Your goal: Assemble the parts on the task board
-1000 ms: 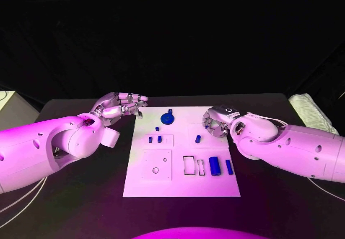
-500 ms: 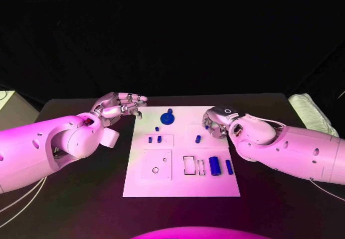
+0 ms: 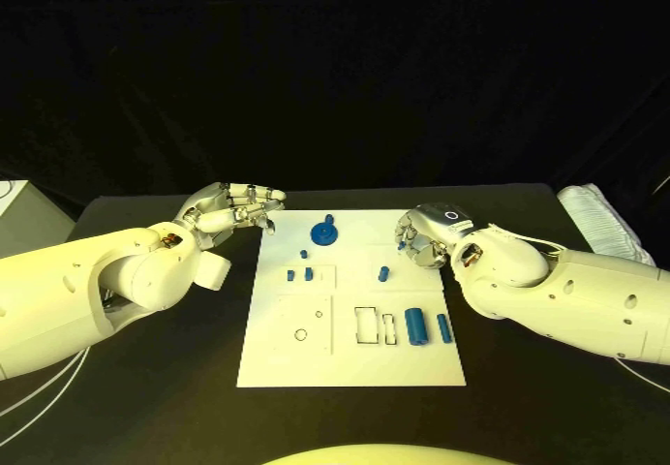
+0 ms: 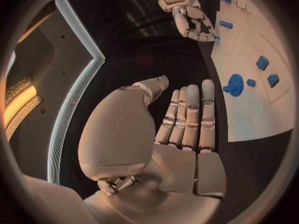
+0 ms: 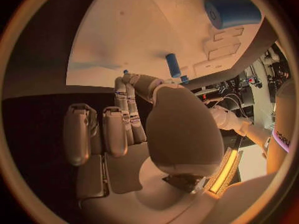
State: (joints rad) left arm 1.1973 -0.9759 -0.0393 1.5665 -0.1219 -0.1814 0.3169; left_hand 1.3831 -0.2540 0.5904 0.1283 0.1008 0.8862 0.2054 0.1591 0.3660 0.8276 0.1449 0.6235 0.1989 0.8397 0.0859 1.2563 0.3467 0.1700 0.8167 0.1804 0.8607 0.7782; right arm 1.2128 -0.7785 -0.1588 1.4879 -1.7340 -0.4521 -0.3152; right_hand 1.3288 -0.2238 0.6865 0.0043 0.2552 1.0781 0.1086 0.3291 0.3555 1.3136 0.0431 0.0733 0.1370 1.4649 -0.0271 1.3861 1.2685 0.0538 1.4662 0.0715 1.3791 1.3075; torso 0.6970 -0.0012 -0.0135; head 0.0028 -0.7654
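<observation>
**A:** Anything shifted since a second ago?

**B:** Barely. The right hand (image 3: 423, 239) has crept a touch toward the right edge of the white board (image 3: 280, 363); the left hand (image 3: 237, 206) sits where it was, just off the board's far left corner. The blue pieces haven't moved.

**A:** Is either hand holding something?

**B:** The left one, no: its fingers (image 4: 189, 115) lie straight and side by side, nothing in them. The right hand's fingers (image 5: 127, 103) curl down over the board. I can't tell whether they have pinched anything; a tiny blue tip shows by the fingertips, no more.

**A:** Where are the pieces?

**B:** The round blue knob (image 3: 324, 231) stands near the far edge, two small pegs (image 3: 299, 274) below it, a lone peg (image 3: 384, 274) just beside the right hand, and a thick cylinder (image 3: 417, 324) with a thin one (image 3: 444, 327) lie near the slots (image 3: 376, 325).

**A:** So how to do this well?

**B:** I'd judge the small blue piece at the right fingertips is the target. Hold it from opposite sides, and lift it upright so it doesn't tip.
</observation>
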